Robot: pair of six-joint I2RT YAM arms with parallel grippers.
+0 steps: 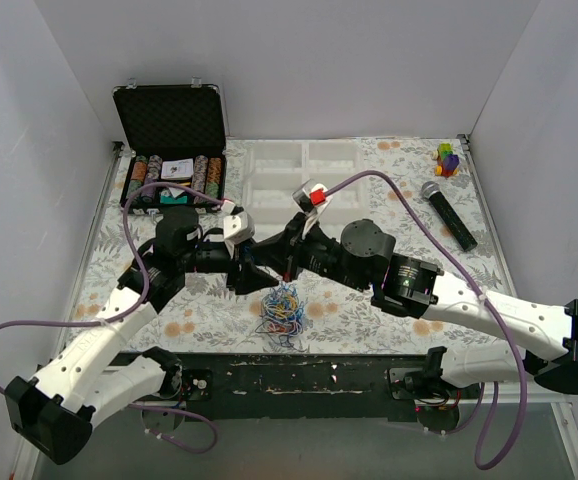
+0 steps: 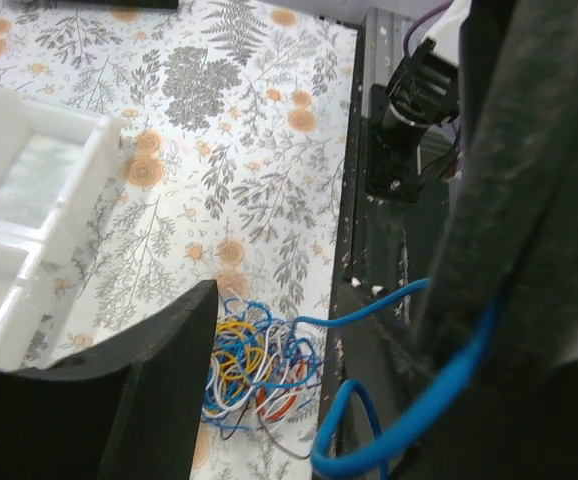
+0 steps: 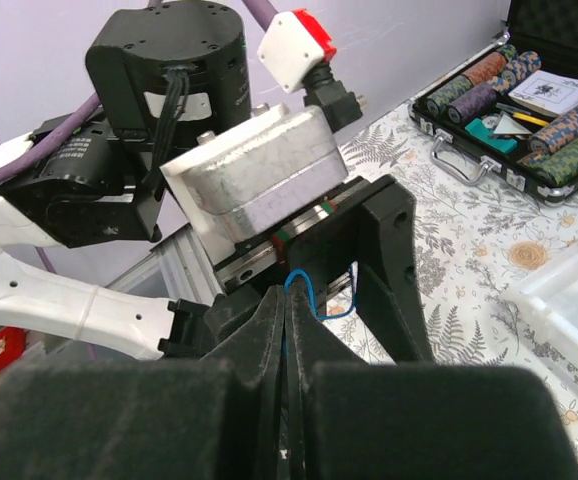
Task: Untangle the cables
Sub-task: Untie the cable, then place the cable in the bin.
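Observation:
The cables lie as a small tangle [image 1: 281,312] of blue, yellow, white and orange wires on the floral table near the front edge. In the left wrist view the tangle [image 2: 254,365] rests beside the black rail. One blue cable [image 2: 449,385] rises from it. My right gripper [image 3: 304,300] is shut on that blue cable [image 3: 306,283], and a short loop sticks out past its tips. My left gripper [image 2: 309,340] is open, its fingers [image 3: 394,270] straddling the right gripper's tip and the loop. Both grippers [image 1: 269,268] meet high above the tangle.
An open case of poker chips [image 1: 174,150] stands at the back left, with a white compartment tray [image 1: 289,175] beside it. A microphone [image 1: 449,212] and a small coloured toy [image 1: 448,158] lie at the back right. A black rail [image 1: 299,375] runs along the table's front edge.

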